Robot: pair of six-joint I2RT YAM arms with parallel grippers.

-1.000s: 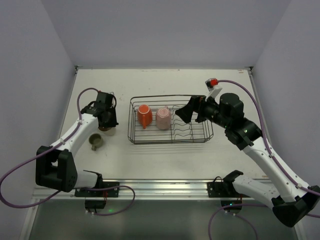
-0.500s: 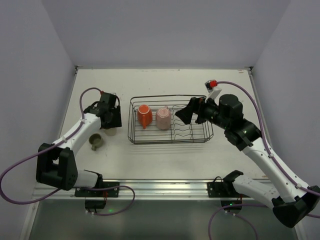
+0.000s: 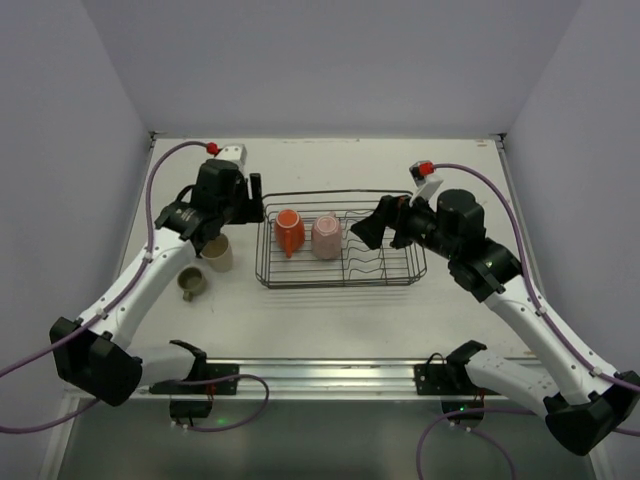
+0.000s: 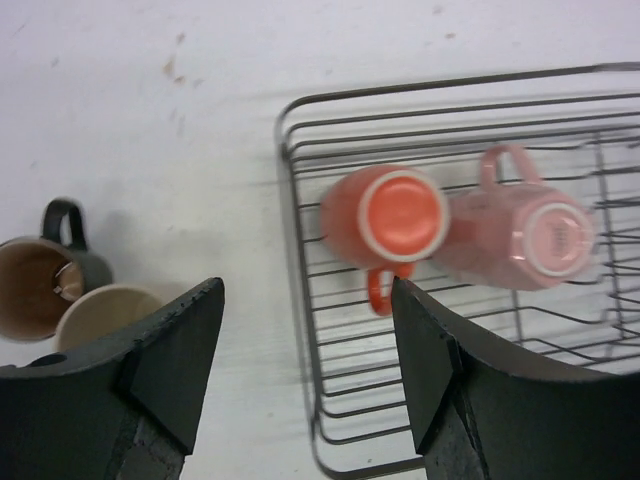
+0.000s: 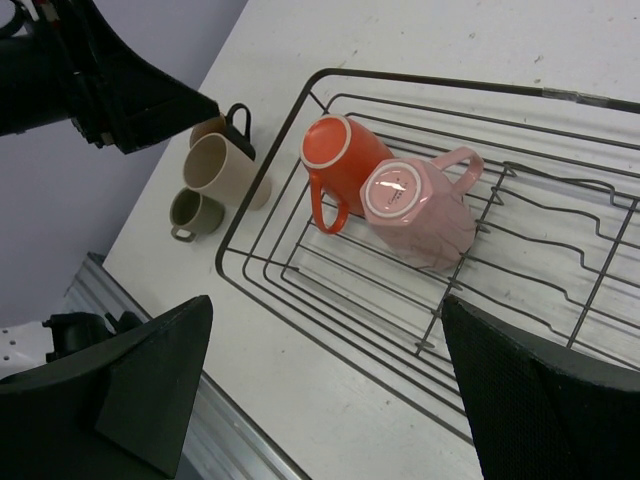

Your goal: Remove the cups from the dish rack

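Observation:
The black wire dish rack point(image 3: 340, 284) sits mid-table. An orange cup point(image 3: 289, 230) and a pink cup point(image 3: 326, 236) lie in its left half, bottoms up toward the cameras. On the table left of the rack are a cream cup point(image 3: 217, 253), an olive cup point(image 3: 190, 284) and a dark cup point(image 5: 236, 118) behind the cream one. My left gripper point(image 3: 252, 198) hangs open and empty above the rack's left end point(image 4: 292, 210), with the orange cup point(image 4: 385, 215) just beyond its fingertips. My right gripper point(image 3: 366, 232) is open over the rack's right half, holding nothing.
Wavy plate dividers point(image 5: 560, 215) fill the rack's right half. A metal rail point(image 3: 320, 375) runs along the table's near edge. Walls close in the left, right and back sides.
My left gripper has opened and left the cream cup on the table beside the olive cup. It then rose and swung right to the rack's left end. The right arm has stayed put.

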